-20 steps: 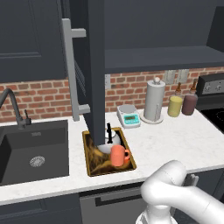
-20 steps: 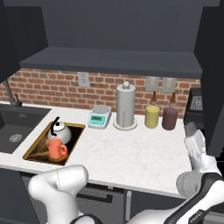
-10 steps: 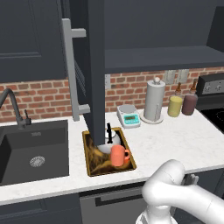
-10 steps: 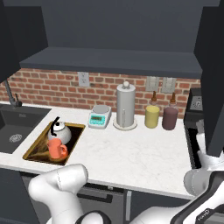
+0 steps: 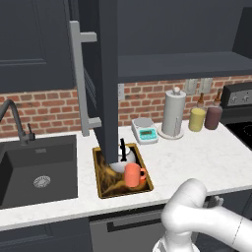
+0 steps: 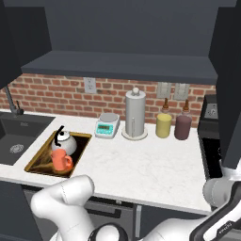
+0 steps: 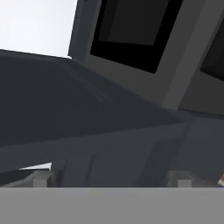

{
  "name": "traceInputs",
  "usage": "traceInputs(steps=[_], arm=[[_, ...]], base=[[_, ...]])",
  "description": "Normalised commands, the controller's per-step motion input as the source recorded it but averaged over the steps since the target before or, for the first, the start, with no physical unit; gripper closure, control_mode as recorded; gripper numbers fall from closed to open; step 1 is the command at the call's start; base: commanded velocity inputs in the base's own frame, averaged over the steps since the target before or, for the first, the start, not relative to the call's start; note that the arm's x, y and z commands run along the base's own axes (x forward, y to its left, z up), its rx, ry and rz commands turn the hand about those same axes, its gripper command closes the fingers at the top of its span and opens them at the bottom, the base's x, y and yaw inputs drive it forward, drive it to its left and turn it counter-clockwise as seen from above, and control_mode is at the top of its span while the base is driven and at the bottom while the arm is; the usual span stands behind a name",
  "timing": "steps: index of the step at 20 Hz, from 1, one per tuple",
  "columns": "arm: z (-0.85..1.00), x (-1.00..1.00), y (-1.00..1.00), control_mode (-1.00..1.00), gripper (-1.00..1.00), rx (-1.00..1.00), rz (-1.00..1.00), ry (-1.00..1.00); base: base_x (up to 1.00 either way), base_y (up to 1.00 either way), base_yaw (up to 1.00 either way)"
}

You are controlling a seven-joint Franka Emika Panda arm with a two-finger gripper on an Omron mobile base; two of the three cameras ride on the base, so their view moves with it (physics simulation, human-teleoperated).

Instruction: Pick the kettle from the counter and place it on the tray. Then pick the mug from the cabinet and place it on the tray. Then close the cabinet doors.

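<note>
Two of the three jobs look done from where you sit: the kettle [image 5: 124,158] and the mug [image 5: 133,174] both rest inside the tray [image 5: 102,183], kettle at the back end toward the brick wall, mug just in front of it and touching or nearly so, its loop handle turned to the right in the left base view. That leaves the cabinet doors. One door [image 5: 107,78] stands swung out edge-on over the tray, its long grey bar handle [image 5: 79,74] facing left, so the cabinet [image 6: 117,63] shelf is exposed and looks bare. A second door [image 6: 233,89] hangs open at the far right of the right base view. You have the arm folded low and out to the right, elbow [image 5: 189,206] down near the counter [image 5: 192,155] edge, forearm running off toward that right-hand door. The tray and its load lie well away from the hand, off to its left and lower. The hand view looks up along dark navy panels at close range, which I judge to be that door's face or underside. Both fingertips show at the bottom there; by every sign the jaws stand wide apart with nothing between them. My read: you're lining up to push that door shut.
</note>
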Motion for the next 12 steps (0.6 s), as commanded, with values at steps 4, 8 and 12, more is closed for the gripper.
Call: traceInputs(steps=[4, 8, 12], arm=[[0.00, 0.32, -0.22, -1.00, -1.00, 0.11, 0.00, 0.00], [0.00, 0.24, -0.26, -1.00, -1.00, 0.13, 0.00, -0.03], [0.06, 0.10, -0.26, -1.00, -1.00, 0.11, 0.00, -0.05]], base=[[0.00, 0.00, 0.00], [0.00, 0.00, 0.00], [0.00, 0.00, 0.00]])
